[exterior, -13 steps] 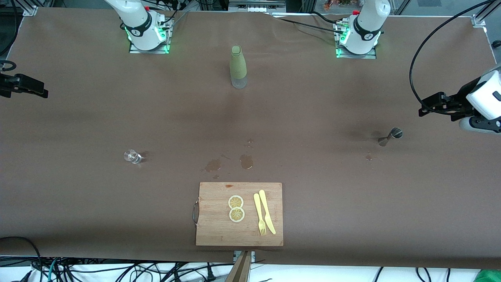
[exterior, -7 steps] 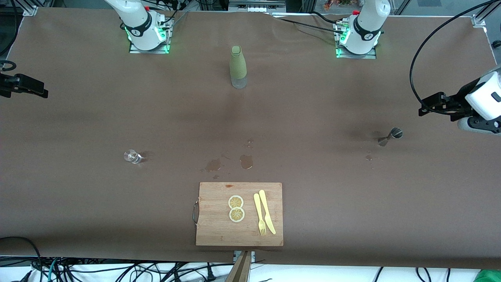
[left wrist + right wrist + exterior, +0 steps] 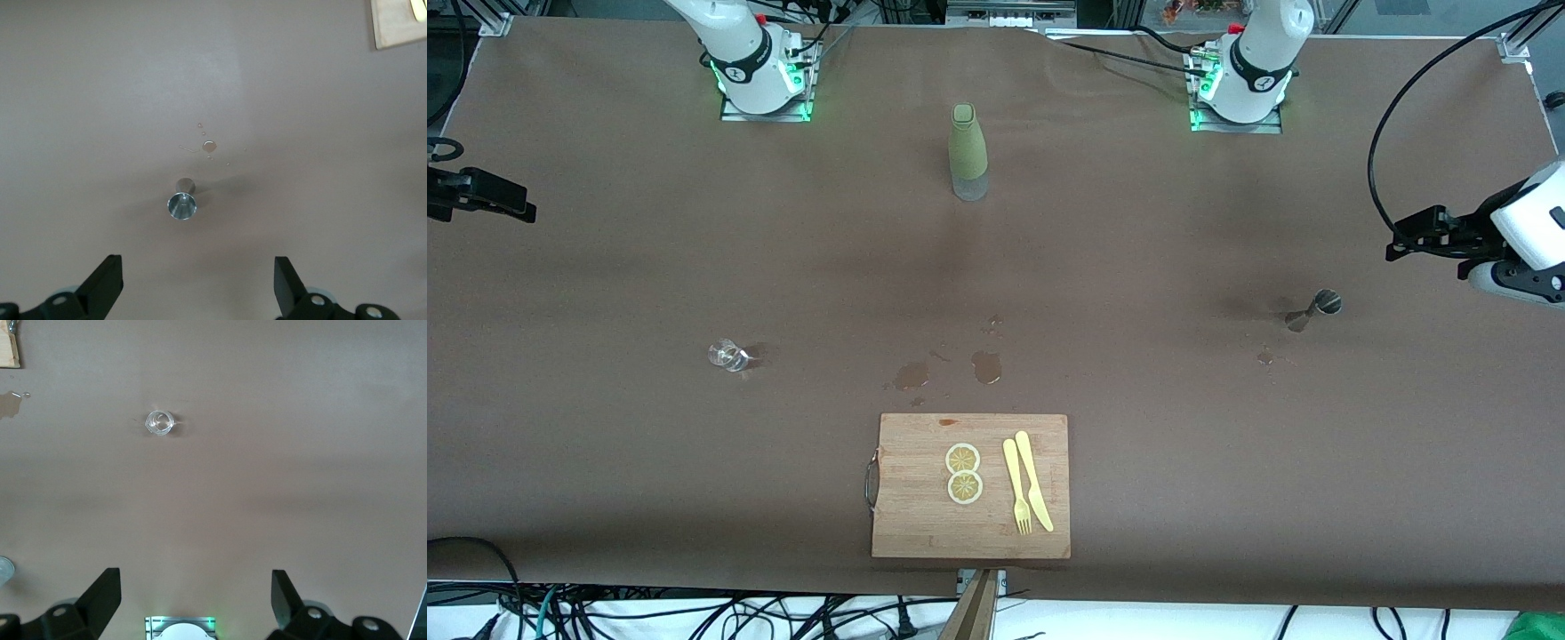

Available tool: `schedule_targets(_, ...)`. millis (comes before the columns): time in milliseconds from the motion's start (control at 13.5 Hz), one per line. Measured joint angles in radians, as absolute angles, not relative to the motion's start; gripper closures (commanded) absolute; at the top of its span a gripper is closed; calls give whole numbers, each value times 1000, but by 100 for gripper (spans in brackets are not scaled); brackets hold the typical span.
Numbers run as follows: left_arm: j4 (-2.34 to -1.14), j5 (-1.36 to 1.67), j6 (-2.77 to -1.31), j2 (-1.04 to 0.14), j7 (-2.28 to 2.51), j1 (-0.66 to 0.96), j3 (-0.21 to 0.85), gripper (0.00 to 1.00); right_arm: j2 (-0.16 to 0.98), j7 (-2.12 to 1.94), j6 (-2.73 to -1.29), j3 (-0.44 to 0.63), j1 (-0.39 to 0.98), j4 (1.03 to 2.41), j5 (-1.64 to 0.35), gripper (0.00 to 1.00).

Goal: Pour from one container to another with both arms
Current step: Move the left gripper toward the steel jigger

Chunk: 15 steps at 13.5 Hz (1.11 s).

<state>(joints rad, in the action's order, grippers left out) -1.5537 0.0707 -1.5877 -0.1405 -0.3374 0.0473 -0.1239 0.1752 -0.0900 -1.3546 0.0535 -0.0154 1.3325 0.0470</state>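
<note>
The small silver jigger point(image 3: 1316, 311) stands on the brown table toward the left arm's end; in the left wrist view the jigger point(image 3: 181, 203) is seen from above, its cup gleaming. My left gripper point(image 3: 1412, 234) hangs open in the air over that end of the table, off to the side of the jigger; the left gripper point(image 3: 198, 288) holds nothing. The tiny clear glass point(image 3: 729, 355) stands toward the right arm's end, and the right wrist view shows the glass point(image 3: 160, 423) well ahead of the fingers. My right gripper point(image 3: 511, 203) waits open over the table's edge; nothing sits in the right gripper point(image 3: 197, 597).
An olive-green sleeved bottle point(image 3: 967, 153) stands between the two bases. A wooden cutting board point(image 3: 911, 516) with lemon slices, a yellow fork and knife lies near the front camera. Wet puddles point(image 3: 987, 366) mark the middle, and a droplet point(image 3: 1264, 357) lies by the jigger.
My left gripper has drifted a little away from the jigger, toward the table's end. The right arm, jigger and glass have not moved.
</note>
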Motion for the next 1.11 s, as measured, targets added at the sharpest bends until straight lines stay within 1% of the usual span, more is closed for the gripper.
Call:
schedule_targets(297, -1555, 107, -1614, -172, -567, 10, -149, 0, 175, -90, -1355, 54, -16, 1332, 47, 0)
schedule_targets(668, -1566, 225, -1666, -246, -953, -106, -159, 0, 175, -90, -1355, 55, -16, 1332, 47, 0)
schedule_targets(890, -1573, 353, -1673, -322, -1242, -189, -161, 0, 175, -90, -1359, 55, -16, 1332, 47, 0)
schedule_targets(1113, -1574, 477, -1681, -444, -1556, -275, -162, 0, 175, -90, -1360, 55, -16, 1332, 47, 0)
